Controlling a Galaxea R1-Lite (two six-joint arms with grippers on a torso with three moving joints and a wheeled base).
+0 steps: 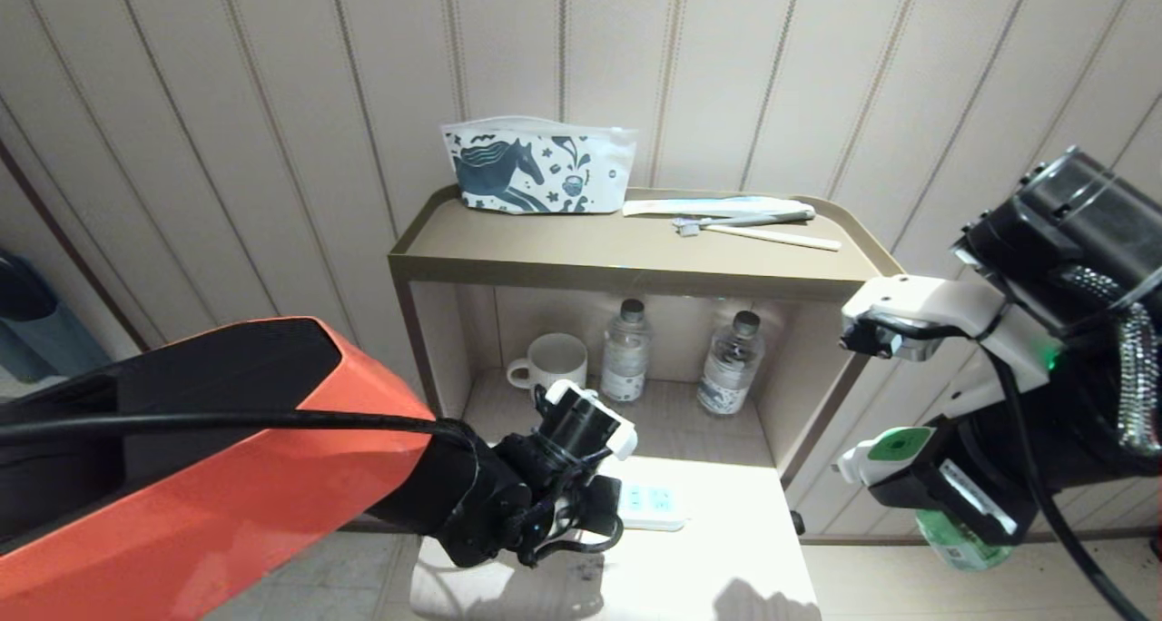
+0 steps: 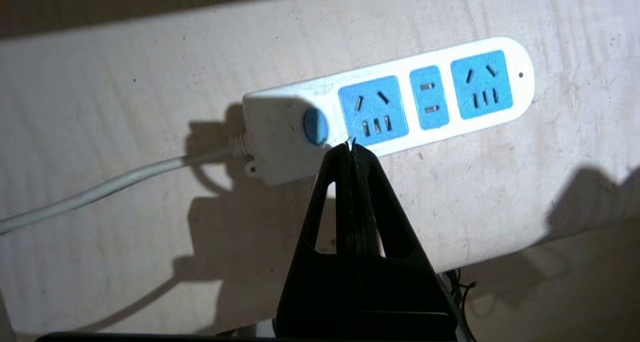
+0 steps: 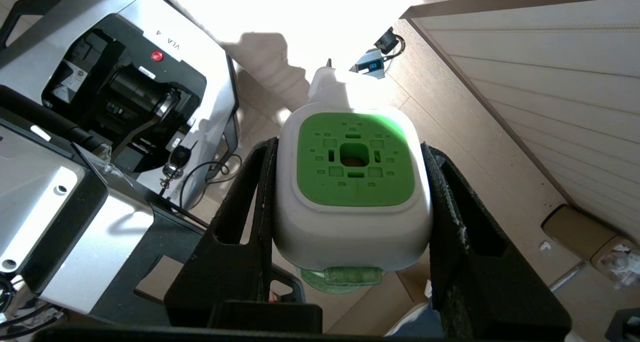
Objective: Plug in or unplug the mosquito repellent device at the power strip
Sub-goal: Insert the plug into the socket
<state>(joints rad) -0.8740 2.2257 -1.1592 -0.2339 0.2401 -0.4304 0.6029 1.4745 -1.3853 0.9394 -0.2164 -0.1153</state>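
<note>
The left hand [image 2: 351, 149] is hovering over the pale table [image 2: 125, 82] with its two black fingers pressed together and holding nothing. Just beyond its fingertips the power strip [image 2: 395, 107] is lying flat on the table, the round blue button [image 2: 315, 126] at its cord end sitting closest to the fingertips and the three blue socket faces running away to one side. The pale cord [image 2: 100, 187] is trailing off the other way across the table.

The right hand [image 3: 350, 192] is hanging off to the side of the table, above the floor, its fingers clamped on the white sides of the mosquito repellent device [image 3: 355, 182]. The device's green perforated top is facing the wrist camera, and its green bottle is pointing away, toward the floor.
</note>
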